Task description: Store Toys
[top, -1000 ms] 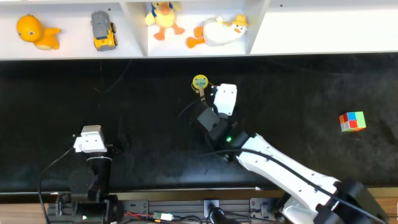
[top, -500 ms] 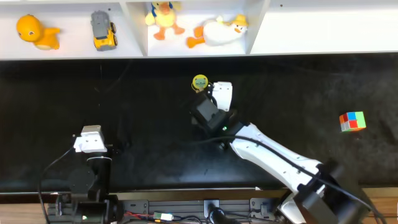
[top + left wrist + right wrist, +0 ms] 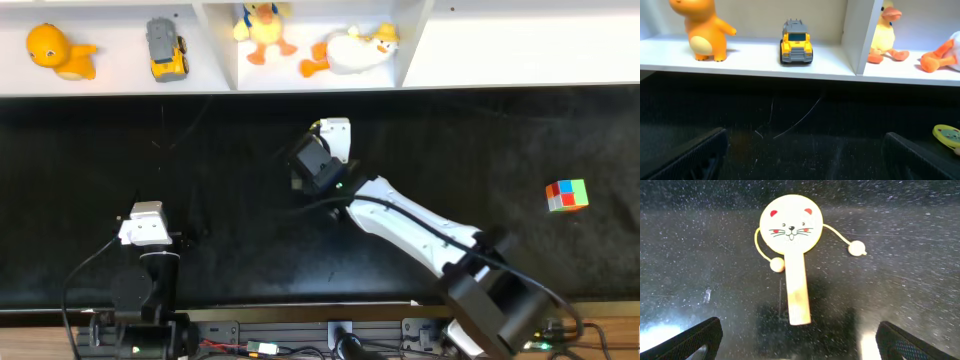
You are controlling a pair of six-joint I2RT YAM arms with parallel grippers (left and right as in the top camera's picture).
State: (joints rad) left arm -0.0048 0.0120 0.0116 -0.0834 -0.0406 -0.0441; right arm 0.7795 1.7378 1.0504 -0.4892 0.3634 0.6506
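The round wooden rattle drum with a painted cat face, two beads on strings and a pale handle point(image 3: 795, 255) lies flat on the black worktop point(image 3: 700, 255), short of the white shelf point(image 3: 500, 60). The right end effector point(image 3: 800, 342) hovers directly above it with its fingers spread wide, so this looks like the pick-up approach. The next move probably calls for descending and pinching the handle squarely.

In the top view the rattle drum point(image 3: 791, 230) is covered by the right pincer point(image 3: 325, 140), at 12 o'clock from the tabletop's point(image 3: 200, 150) middle.
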